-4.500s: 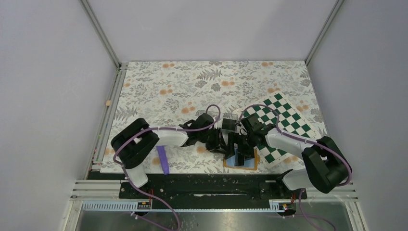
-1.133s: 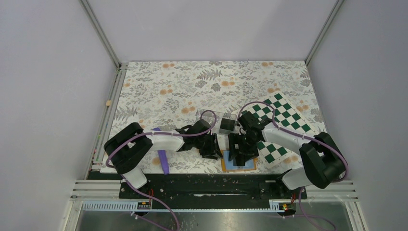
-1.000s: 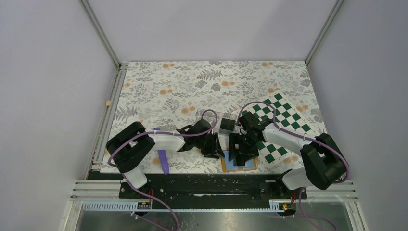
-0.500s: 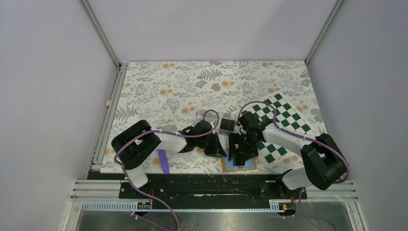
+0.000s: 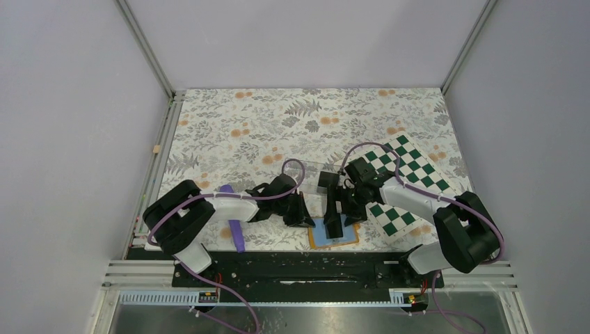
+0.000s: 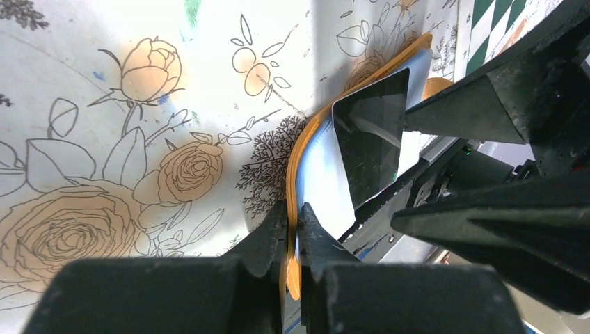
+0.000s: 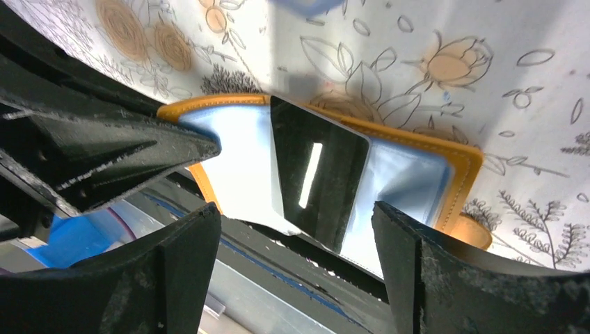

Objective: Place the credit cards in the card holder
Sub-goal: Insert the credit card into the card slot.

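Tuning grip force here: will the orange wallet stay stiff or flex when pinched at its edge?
Probably floppy: the wallet bows in a curve where the left pincer clamps its edge. Likely light, as one edge pinch seems to raise that side. Its smooth inside may let the card slip.

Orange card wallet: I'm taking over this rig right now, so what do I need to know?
The left gripper is shut on the edge of the open orange card wallet with light blue lining.
The right gripper is open, a finger on either side of the dark flat credit card.
Done: that card rests on the lining. Whether it sits in a pocket cannot be told.
Left: seat it, then fetch what looks like another dark card farther back.
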